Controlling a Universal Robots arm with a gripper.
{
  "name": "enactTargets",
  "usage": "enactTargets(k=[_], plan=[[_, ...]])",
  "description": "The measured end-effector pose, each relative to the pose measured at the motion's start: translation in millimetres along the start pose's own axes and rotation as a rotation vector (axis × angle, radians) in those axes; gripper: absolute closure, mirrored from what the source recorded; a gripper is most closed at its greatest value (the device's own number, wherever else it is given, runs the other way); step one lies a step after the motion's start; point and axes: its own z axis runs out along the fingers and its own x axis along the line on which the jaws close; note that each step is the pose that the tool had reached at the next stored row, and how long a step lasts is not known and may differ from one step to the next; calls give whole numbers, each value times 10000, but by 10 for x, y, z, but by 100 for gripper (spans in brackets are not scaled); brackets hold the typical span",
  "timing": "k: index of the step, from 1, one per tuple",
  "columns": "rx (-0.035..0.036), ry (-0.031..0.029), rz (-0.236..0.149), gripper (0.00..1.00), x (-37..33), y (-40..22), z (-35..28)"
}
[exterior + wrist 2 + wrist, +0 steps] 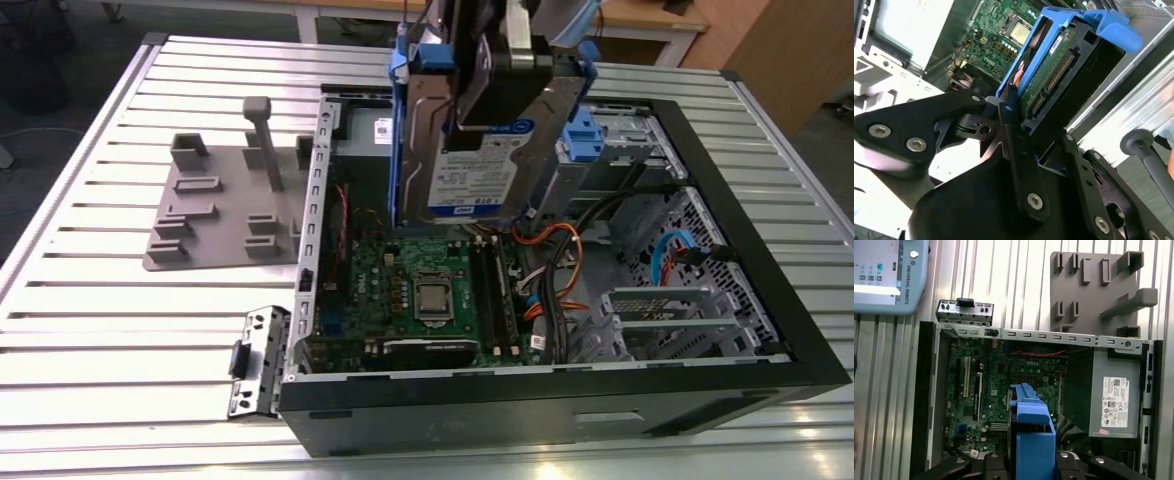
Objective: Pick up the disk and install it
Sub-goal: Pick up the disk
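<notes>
The disk (467, 170), a silver drive with a white-and-blue label in a bright blue carrier (396, 120), hangs on edge above the rear of the open computer case (747, 230). My gripper (497, 70) comes down from above and is shut on the disk's upper part. In the second wrist view the black fingers (1009, 125) clamp the disk (1054, 70), whose connector edge and green board show. The first wrist view looks down past the carrier (1029, 425) to the motherboard (999, 385) underneath. A blue-latched drive bay (597, 135) sits just to the exterior view's right of the disk.
The case lies open on a slatted metal table (107, 330). Cables (561, 270) run beside the motherboard (427, 290). A grey power supply box (1114, 395) fills one case corner. A grey plastic fixture (220, 200) and a small metal bracket (260, 360) lie outside the case. A pendant (884, 275) rests nearby.
</notes>
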Motion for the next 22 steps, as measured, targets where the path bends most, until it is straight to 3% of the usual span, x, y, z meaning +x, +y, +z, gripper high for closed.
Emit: enactTargets(k=[14,17,22], plan=[[2,-3,35,64,426,13,23],[-1,-5,36,64,483,-32,23],[-11,-7,37,64,535,-178,30]])
